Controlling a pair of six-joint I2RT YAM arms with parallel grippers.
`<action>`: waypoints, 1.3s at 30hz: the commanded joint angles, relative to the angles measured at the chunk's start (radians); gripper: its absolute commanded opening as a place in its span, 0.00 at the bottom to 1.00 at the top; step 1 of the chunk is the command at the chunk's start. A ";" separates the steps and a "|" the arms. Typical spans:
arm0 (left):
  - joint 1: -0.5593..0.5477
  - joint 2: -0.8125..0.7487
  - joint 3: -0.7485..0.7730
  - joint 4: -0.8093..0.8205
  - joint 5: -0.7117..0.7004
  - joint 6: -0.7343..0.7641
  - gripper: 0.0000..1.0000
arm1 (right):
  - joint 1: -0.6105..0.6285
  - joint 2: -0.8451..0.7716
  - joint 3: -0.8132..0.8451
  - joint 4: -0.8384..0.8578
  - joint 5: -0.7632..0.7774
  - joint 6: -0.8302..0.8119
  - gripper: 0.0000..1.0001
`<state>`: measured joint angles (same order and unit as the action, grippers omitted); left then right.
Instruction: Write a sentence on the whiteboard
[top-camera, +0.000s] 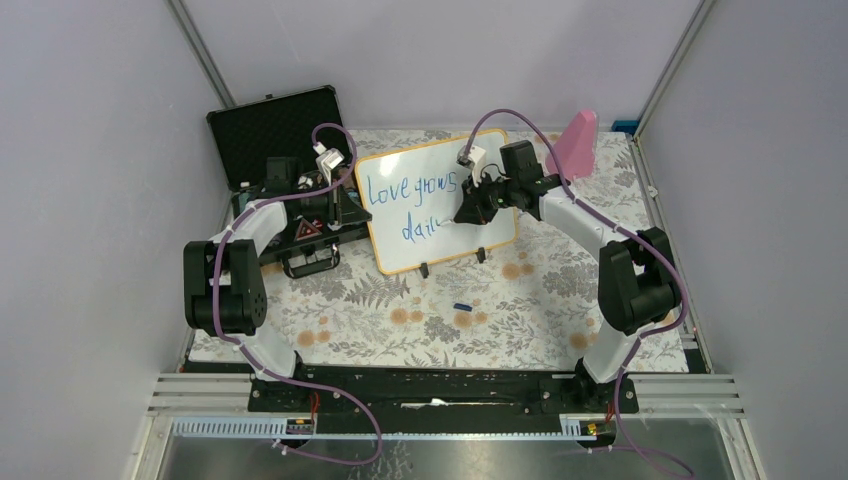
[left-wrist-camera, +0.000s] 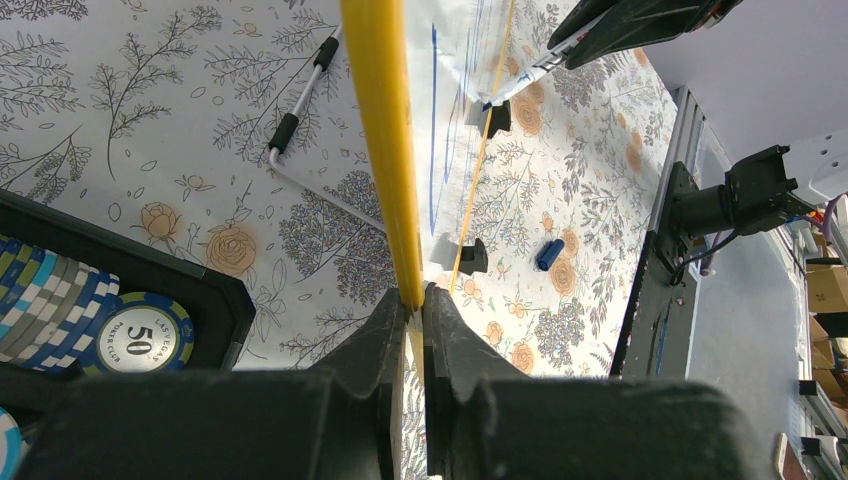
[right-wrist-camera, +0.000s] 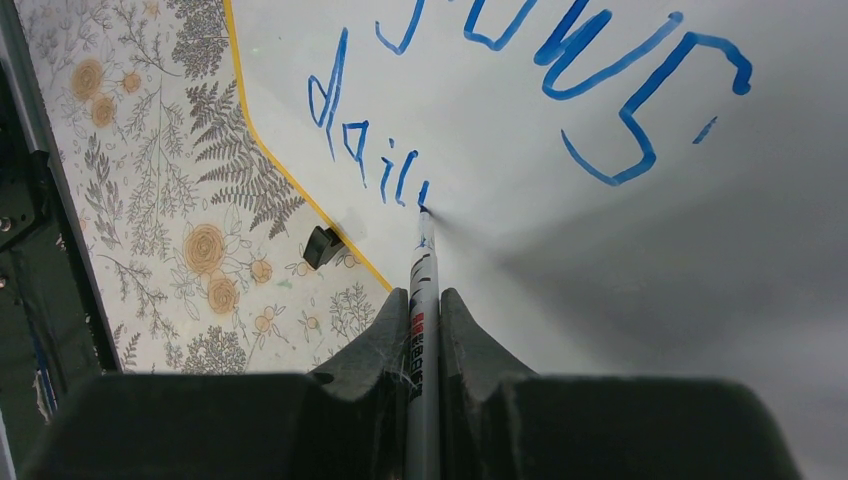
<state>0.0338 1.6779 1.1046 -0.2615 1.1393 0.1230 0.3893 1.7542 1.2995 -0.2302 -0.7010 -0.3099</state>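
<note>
Blue marker cap (top-camera: 461, 306) lies on the near cloth (top-camera: 540, 300). Past it, the left gripper (left-wrist-camera: 415, 300) clamps the rim of the whiteboard (top-camera: 400, 250), standing mid-table beside the poker chip case (top-camera: 270, 130). The right gripper (right-wrist-camera: 423, 300) pinches the marker (right-wrist-camera: 422, 270), tip on "dail". The sentence (top-camera: 412, 188) looks nearly done, one letter short.

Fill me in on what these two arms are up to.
The right hand is shut on a marker whose tip touches the whiteboard. The sentence in blue reads "Love grows" on the top line and "dail" below, so the last word is not yet finished. The left hand pinches the board's yellow rim at its left side, apparently to steady it. A small blue cap lies on the floral table cover in front of the board.
</note>
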 joint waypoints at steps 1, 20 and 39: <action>-0.002 -0.004 0.042 0.038 -0.004 0.037 0.00 | -0.024 -0.015 0.036 0.020 0.040 -0.025 0.00; -0.003 -0.004 0.041 0.038 -0.004 0.037 0.00 | -0.027 -0.006 0.080 0.021 0.044 -0.007 0.00; -0.003 -0.006 0.040 0.038 -0.004 0.037 0.00 | -0.028 0.000 0.072 0.021 0.040 -0.006 0.00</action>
<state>0.0338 1.6779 1.1046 -0.2611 1.1393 0.1230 0.3756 1.7542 1.3548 -0.2531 -0.6922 -0.3084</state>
